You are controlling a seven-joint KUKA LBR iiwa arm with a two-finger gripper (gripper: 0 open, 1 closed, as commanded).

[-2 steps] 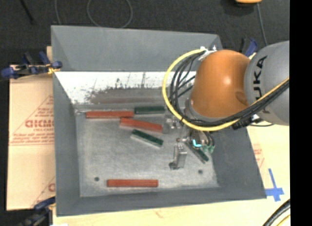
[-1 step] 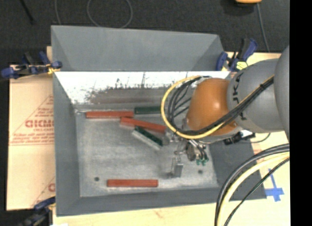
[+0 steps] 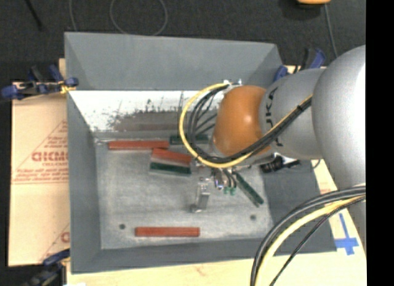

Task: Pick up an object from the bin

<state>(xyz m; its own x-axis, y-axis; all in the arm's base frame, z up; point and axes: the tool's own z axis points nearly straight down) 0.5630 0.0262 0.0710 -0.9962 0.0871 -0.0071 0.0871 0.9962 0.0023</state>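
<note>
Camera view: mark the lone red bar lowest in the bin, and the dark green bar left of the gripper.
lone red bar [image 3: 167, 232], camera view, middle of its length.
dark green bar [image 3: 170, 167], camera view, middle of its length.

Light is glaring off the bin [image 3: 117, 109] wall at 11 o'clock; the arm [image 3: 345, 93] is gleaming at 3 o'clock.

Three red bars [image 3: 167, 232], at least two green bars [image 3: 170, 167].
</note>
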